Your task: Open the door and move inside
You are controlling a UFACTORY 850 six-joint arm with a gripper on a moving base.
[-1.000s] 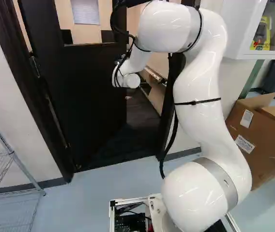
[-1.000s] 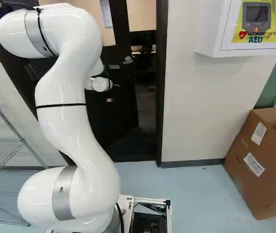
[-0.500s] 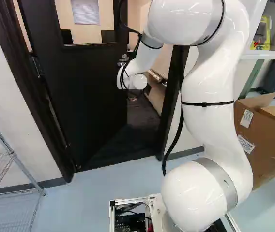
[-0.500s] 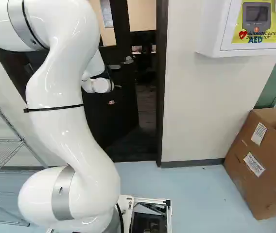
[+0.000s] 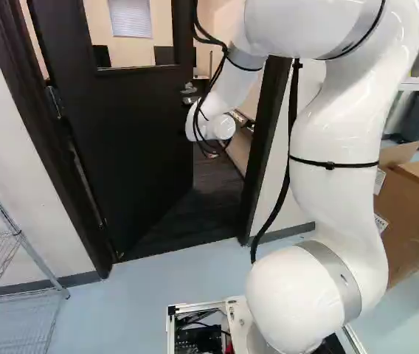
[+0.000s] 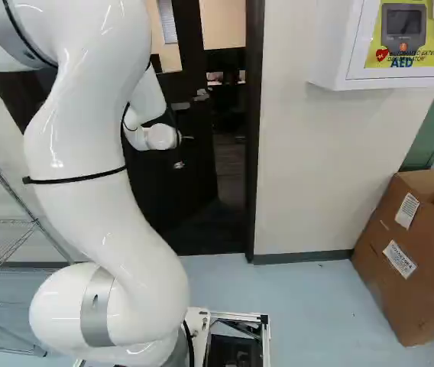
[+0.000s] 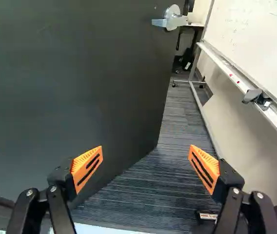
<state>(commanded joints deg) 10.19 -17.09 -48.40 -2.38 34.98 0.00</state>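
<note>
Well, the jaws [image 5: 210,152] stand wide, seemingly near the partly open door [image 7: 80,87], its handle [image 7: 172,22] ahead.

glossy white arm, black cables

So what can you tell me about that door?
The door is dark and flat-faced, with a window up high, a hinge on one edge and a metal lever handle near the other. It stands partly open, swung away into the room beyond. The end effector is open before it, not gripping the handle.
</note>
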